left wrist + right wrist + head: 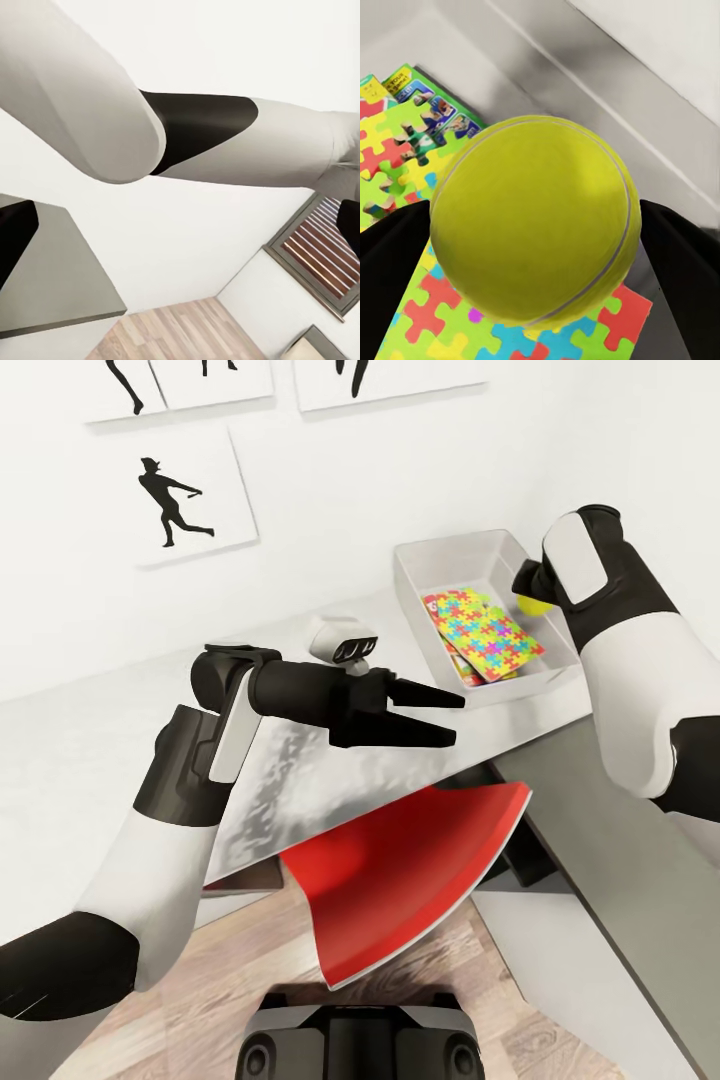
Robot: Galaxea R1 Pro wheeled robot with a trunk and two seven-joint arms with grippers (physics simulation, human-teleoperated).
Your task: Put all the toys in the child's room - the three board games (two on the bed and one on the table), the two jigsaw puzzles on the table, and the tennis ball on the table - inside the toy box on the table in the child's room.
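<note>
White wall with player silhouettes; pale grey surface (120, 750). Toy box (420, 565) holds jigsaw puzzles (490, 632) over a game box. Right end effector (528, 588) clamps the tennis ball (536, 221) across its middle, above the box's right side. Ball likely light, springy, prone to roll. Left end effector (448, 718) parted, empty.

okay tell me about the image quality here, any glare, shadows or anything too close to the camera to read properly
Head view: bright patchy glare on the table, edges tilted by the wide lens, soft shadow inside the toy box. Right wrist view: the tennis ball sits very close and takes up much of the frame, evenly lit, with puzzles showing behind it. Left wrist view: a pale, smooth arm segment up close, mostly plain white wall.
</note>
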